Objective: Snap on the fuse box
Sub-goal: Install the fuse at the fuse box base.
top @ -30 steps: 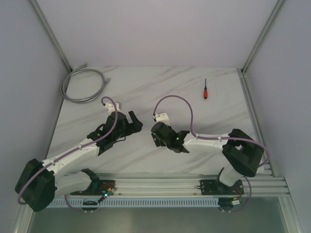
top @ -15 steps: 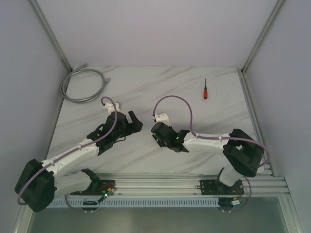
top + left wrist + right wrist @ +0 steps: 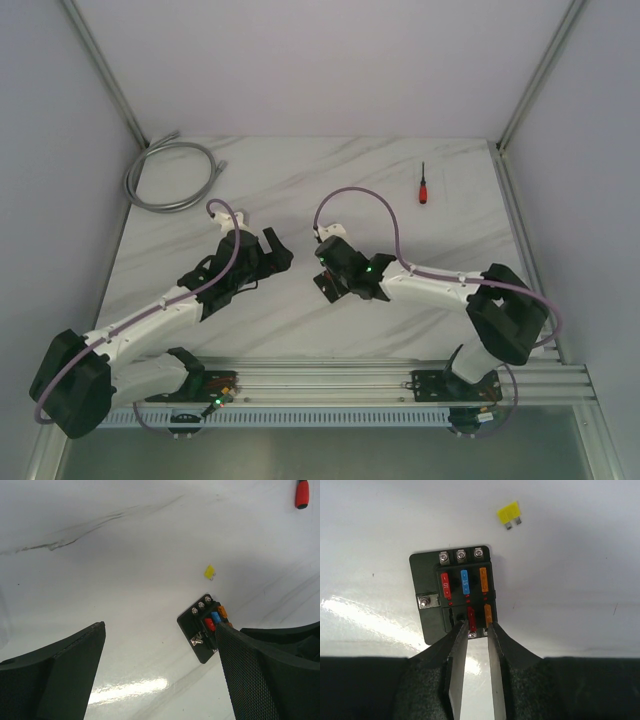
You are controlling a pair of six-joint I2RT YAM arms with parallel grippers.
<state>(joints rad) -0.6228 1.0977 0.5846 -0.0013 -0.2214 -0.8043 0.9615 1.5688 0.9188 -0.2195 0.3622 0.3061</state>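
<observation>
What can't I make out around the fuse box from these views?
Right wrist view: the near edge of the fuse box is behind the fingertips of the right gripper; whether the lower red fuse is fully seated cannot be told.
Left wrist view: a finger of the left gripper covers one corner of the box; the screwdriver is cut off by the top edge.
Top view: the box can be picked out only in part beneath the right gripper.

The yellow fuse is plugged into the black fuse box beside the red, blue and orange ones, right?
No. The yellow fuse lies loose on the table, apart from the fuse box; only red, blue and orange ones are plugged in. The right wrist view shows it.
</observation>
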